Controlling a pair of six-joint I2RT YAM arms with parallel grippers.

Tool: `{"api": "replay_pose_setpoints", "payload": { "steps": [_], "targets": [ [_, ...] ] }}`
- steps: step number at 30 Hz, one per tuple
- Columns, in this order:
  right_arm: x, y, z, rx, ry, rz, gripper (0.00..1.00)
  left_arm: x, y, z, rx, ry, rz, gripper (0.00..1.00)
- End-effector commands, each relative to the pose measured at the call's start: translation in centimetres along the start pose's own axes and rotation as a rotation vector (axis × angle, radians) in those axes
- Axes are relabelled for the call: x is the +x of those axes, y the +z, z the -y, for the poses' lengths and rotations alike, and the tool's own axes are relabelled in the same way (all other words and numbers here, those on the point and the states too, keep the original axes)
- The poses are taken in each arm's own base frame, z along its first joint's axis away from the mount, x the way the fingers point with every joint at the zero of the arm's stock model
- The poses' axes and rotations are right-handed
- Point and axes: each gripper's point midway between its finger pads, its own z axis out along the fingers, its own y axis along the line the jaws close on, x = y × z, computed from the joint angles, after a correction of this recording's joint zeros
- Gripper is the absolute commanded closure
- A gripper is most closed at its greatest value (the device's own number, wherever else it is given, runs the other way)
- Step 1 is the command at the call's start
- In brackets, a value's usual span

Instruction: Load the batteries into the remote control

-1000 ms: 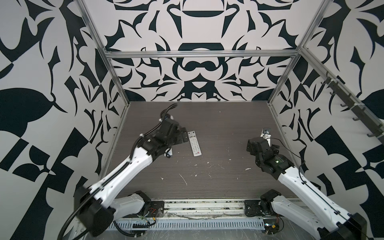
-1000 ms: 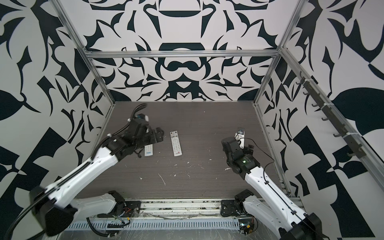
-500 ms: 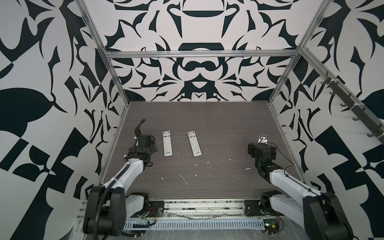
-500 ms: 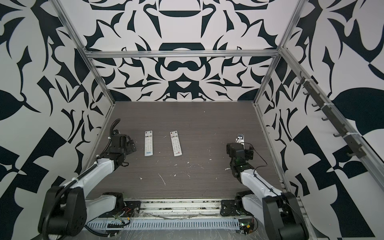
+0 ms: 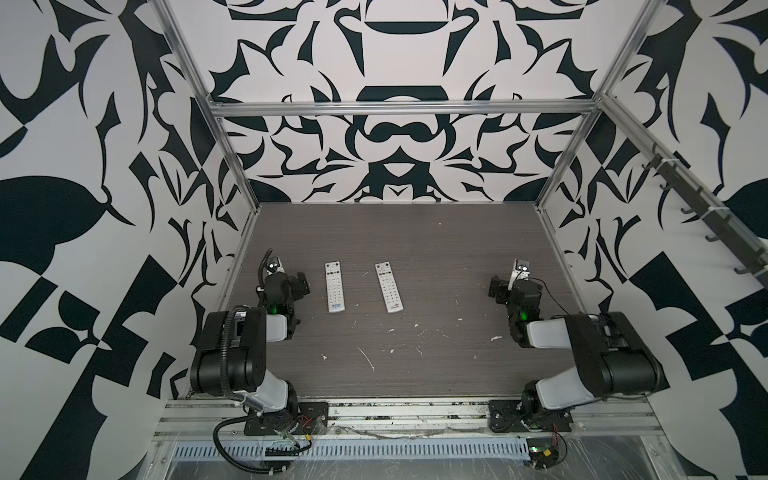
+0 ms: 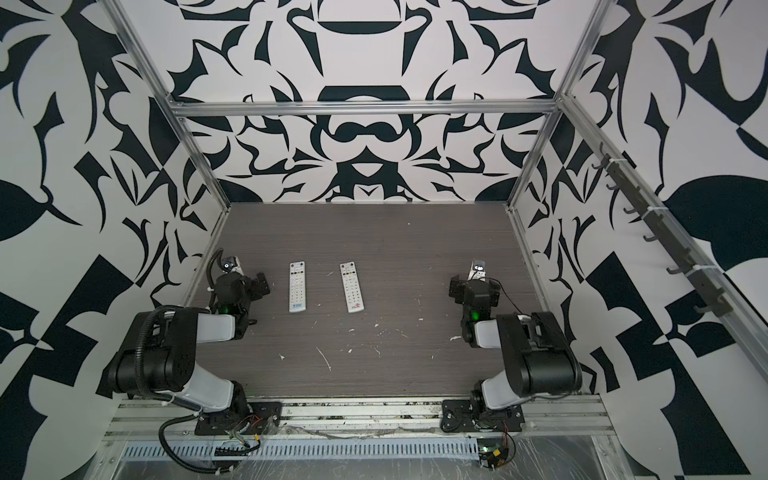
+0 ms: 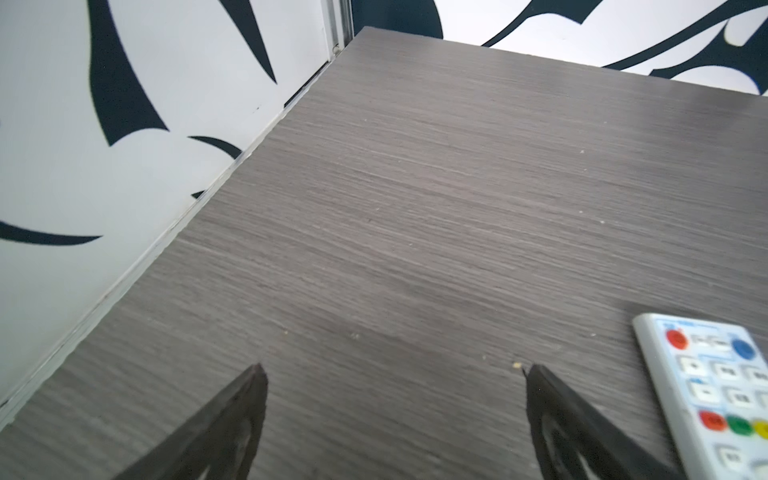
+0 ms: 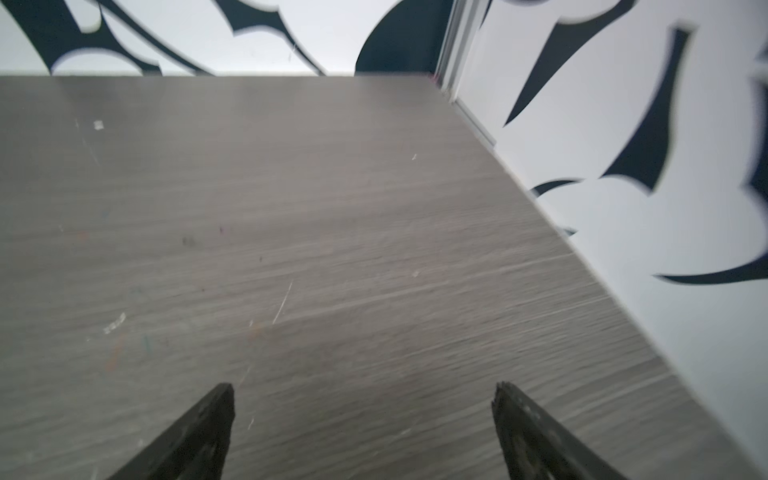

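Two white remote controls lie flat on the grey wood-grain desk [image 5: 415, 241], button side up, long axes running near to far. They are side by side but apart, left of the desk's middle. The left remote control [image 5: 335, 286] sits just beside the left hand [image 7: 395, 370]; the right remote control [image 5: 389, 286] lies nearer the centre. No batteries appear in any view. Because the backs of both remotes face the desk, it cannot be told whether the cells are already inside.

Both arms are folded low at the desk's sides. The left hand has its fingers spread wide with only bare desk between them, and the left remote's far end shows at the edge of the left wrist view. The right hand [image 8: 361, 388], well apart from both remotes near the right wall, is likewise spread and empty. White scraps [image 5: 368, 359] dot the near half of the desk.

Handling, as judged: each remote is a light, stiff plastic slab, likely to skid on the smooth desk. It is best taken across its narrow width, on the long edges near mid-length, clear of the buttons. Reaching the battery bay would require turning it over. Batteries, if found, would be small, hard and prone to rolling; pinch across the barrel.
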Motion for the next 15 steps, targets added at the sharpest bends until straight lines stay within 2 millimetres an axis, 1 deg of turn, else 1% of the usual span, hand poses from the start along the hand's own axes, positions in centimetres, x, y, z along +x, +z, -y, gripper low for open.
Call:
{"api": "replay_pose_setpoints", "payload": {
  "steps": [1,3,5,6,15],
  "targets": [
    [-2.4,0.41,-1.12,-0.054,0.032,0.06,0.0,-2.56,-0.07,0.97,0.056,-0.025,0.108,0.01],
    [-2.71,0.54,-1.38,-0.063,0.03,0.091,0.0,-2.54,-0.28,1.0,0.056,-0.029,0.113,0.01],
    [-2.48,0.56,-1.29,-0.058,0.03,0.063,0.0,-2.47,-0.55,1.48,0.087,-0.013,0.119,0.01],
    [-2.61,0.59,-1.35,-0.059,0.029,0.073,0.0,-2.64,-0.21,1.49,0.082,-0.01,0.12,0.01],
    [-2.6,0.57,-1.42,-0.059,0.025,0.072,0.0,-2.5,0.03,1.91,0.103,0.002,0.104,0.01]
  ]
}}
